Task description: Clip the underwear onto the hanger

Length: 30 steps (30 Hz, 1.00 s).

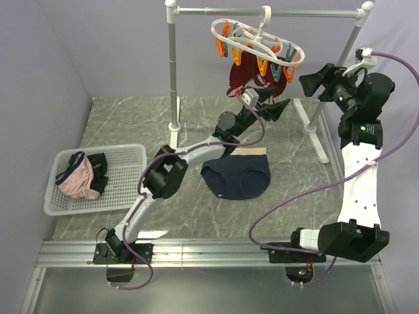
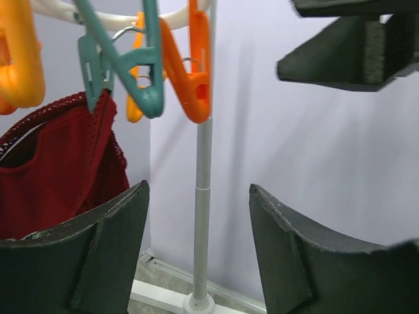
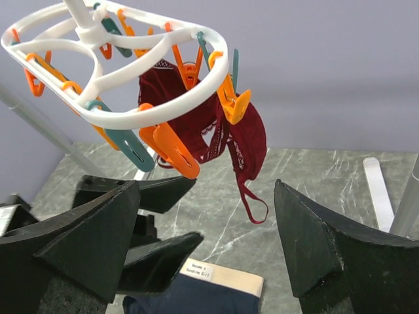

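The navy underwear (image 1: 236, 175) lies flat on the table, its beige waistband (image 3: 226, 278) facing the back. Above it the white ring hanger (image 1: 258, 38) hangs from the rail, with orange and teal clips (image 2: 147, 72) dangling. A maroon garment (image 1: 243, 82) hangs clipped under the ring. My left gripper (image 1: 272, 106) is raised just below the clips, open, with nothing between its fingers (image 2: 98, 255). My right gripper (image 1: 319, 80) hovers to the hanger's right, also open and holding nothing. In the right wrist view the hanger (image 3: 124, 78) hangs above and left of the right gripper (image 3: 206, 190).
A grey metal rail stand (image 1: 173, 72) spans the back, and its white foot (image 1: 317, 137) reaches toward the right arm. A white basket (image 1: 124, 157) at the left holds a pink garment (image 1: 78, 183) and dark ones. A wall closes the left side.
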Motion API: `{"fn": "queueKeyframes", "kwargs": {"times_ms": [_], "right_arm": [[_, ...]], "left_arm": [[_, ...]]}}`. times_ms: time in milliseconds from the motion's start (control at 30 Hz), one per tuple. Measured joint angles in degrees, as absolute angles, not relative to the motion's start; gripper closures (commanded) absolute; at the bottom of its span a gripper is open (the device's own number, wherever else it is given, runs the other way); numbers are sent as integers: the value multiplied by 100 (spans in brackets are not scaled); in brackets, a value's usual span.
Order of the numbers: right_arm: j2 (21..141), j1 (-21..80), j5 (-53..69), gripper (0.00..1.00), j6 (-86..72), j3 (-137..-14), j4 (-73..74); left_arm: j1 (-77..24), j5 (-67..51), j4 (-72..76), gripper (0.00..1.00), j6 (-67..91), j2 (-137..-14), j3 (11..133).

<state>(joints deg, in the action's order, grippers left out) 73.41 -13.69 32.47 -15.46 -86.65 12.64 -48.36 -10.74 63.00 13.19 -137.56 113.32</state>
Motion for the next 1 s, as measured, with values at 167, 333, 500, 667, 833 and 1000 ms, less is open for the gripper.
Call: {"fn": "queueKeyframes", "kwargs": {"times_ms": [167, 333, 500, 667, 833, 1000], "right_arm": [[7238, -1367, 3100, 11, -1588, -8630, 1151], [7137, -1367, 3059, 11, -1584, -8536, 1063], [7028, -1367, 3037, 11, -1546, -8385, 1118], [6914, -1367, 3002, 11, -1472, -8383, 1162], [6816, -1367, 2995, 11, -1404, -8388, 1173], [6816, -1367, 2978, 11, -1363, -8392, 1288]], "left_arm": [[-4851, -733, 6320, 32, 1457, -14007, 11653], [-4862, -451, 6410, 33, 1492, -14267, 12075], [-4869, -303, 6466, 33, 1562, -14643, 12728], [-4899, -257, 6488, 34, 1623, -14925, 13222], [-4978, -204, 6484, 36, 1629, -15104, 13600], [-5061, -137, 6490, 39, 1693, -15181, 13826]]}}
